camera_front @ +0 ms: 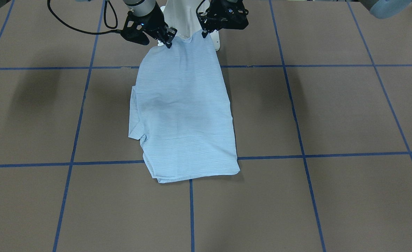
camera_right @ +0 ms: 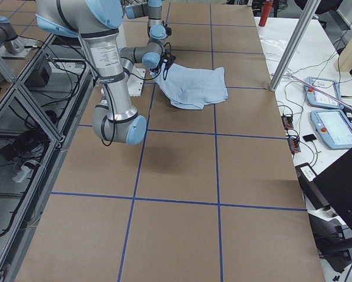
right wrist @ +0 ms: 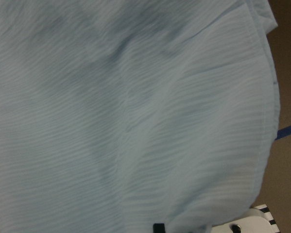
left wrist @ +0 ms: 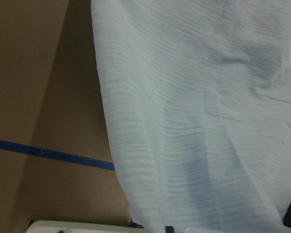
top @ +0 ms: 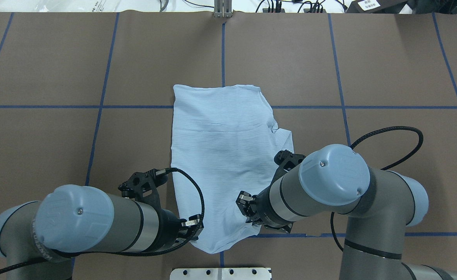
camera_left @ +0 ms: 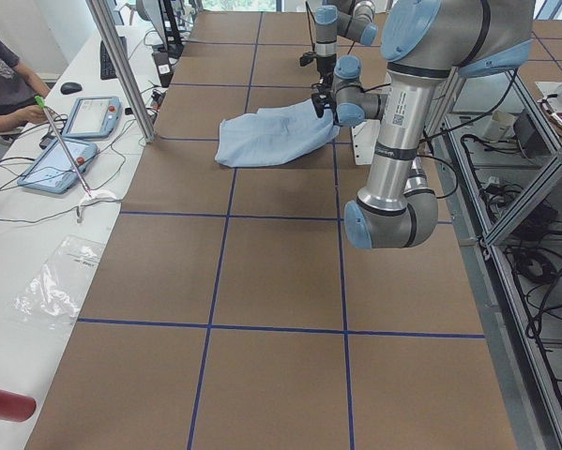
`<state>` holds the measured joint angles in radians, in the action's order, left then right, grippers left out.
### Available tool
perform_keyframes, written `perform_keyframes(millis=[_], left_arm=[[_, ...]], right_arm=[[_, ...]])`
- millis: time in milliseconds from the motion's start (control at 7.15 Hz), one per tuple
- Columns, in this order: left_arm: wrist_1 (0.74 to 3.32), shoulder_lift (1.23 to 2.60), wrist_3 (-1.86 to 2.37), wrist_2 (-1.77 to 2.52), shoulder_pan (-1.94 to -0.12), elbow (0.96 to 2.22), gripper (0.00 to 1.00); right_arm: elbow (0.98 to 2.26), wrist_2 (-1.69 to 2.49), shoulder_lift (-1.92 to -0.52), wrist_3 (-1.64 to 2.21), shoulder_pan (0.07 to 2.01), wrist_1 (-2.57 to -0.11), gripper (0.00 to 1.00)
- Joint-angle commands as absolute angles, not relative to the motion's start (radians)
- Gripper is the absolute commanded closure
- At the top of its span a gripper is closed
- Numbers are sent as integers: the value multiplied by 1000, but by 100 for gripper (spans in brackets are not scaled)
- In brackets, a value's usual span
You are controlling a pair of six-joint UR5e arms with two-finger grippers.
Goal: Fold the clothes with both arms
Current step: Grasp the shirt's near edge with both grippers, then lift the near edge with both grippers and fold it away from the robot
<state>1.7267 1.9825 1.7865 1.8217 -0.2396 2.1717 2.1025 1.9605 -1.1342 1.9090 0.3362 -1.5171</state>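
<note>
Left fingers (camera_front: 204, 34) are clamping down on one near corner of the shirt (camera_front: 185, 112), pressed together on the fabric. The right fingers (camera_front: 167, 40) are doing the same thing on the other near corner. Both are holding that edge up off the table (camera_front: 332, 112), right in front of the white base (top: 220, 273). So the cloth is sloping down from the fingers, and the far end is lying flat.

The shirt itself is sitting in the middle of the table, folded into a long narrow shape running away from the robot. It's crossing a couple of the blue tape lines (camera_front: 332, 65). A bit of extra fabric is poking out along the side toward the right arm (top: 333, 182). The left arm (top: 77, 221) is coming in low from the other side. Both wrist cameras are mostly filling up with crinkly, finely striped light blue cloth.
</note>
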Motion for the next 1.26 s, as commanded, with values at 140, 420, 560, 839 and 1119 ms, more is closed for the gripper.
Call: perform_keyframes(millis=[140,420,560,839,1119], left_arm=[[1715,1997,1778,1841,-407,2155,100],[1764,2104,1790,1839,-519,1914,100],[1845,2105,1787,1841,-576,1837,100],[1911,2120,1781,1841,-629,1751,100],[2006,2132,1779,1841,-673,1694,100]], right_arm=[[2031,1948,-1108,1887,487,-1509,100],[1900,1947,-1002,1836,573,-1508,100],[1843,1947,-965,1782,612,-1508,100],[1699,1922,-881,1740,647,-1506,100],[1574,1922,-836,1740,690,-1413,100]])
